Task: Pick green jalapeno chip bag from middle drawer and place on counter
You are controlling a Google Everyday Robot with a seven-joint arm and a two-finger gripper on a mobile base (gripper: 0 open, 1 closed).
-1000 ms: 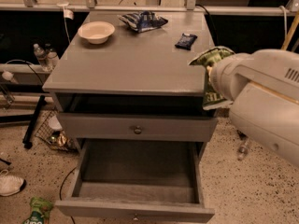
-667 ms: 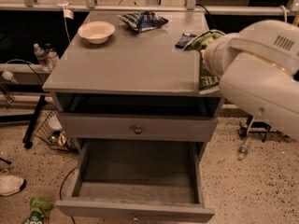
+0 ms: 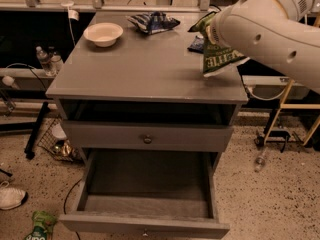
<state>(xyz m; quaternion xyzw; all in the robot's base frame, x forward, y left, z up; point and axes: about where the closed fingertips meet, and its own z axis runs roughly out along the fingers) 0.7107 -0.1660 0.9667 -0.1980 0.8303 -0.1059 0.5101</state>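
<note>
Green jalapeno chip bag (image 3: 219, 59) is held clamped in the hand (image 3: 210, 34), just above the tabletop's (image 3: 145, 74) right rear part. The placing step is judged in hand; next, lowering onto bare tabletop and release are called for.

Rounded white arm (image 3: 272, 21), dark holes (image 3: 256, 36), gripper (image 3: 211, 30) at tip

Item: chip bag (image 3: 218, 59), moved from off the front right corner of the worktop (image 3: 140, 69) to over its right rear. Item: my arm (image 3: 265, 26), swung inward and back with it; jaws hidden behind it, at the bag's top.
</note>
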